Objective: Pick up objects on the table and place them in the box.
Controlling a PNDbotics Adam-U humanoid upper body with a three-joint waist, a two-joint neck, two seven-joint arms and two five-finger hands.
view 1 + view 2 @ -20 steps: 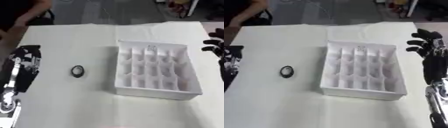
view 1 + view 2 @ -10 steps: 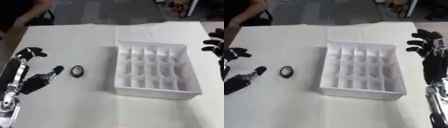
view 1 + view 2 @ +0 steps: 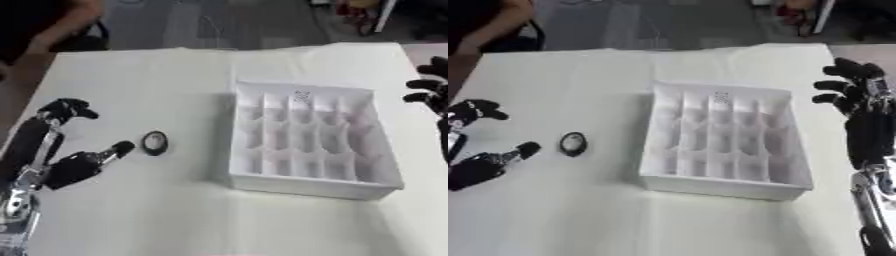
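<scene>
A small black ring-shaped object lies flat on the white table, left of the white divided box. My left hand sits just left of the ring, thumb tip close to it and fingers spread wide, touching nothing. Its other fingers point right, farther back than the thumb. The cells of the box are all empty. At the right edge my right hand hovers beside the box, fingers relaxed and holding nothing.
The white tablecloth covers most of the table. A person's arm shows at the far left corner, off the table. Bare cloth lies in front of the box and around the ring.
My left hand has moved right and opened out beside the ring, its thumb now nearer the ring. The right hand has hardly moved.
</scene>
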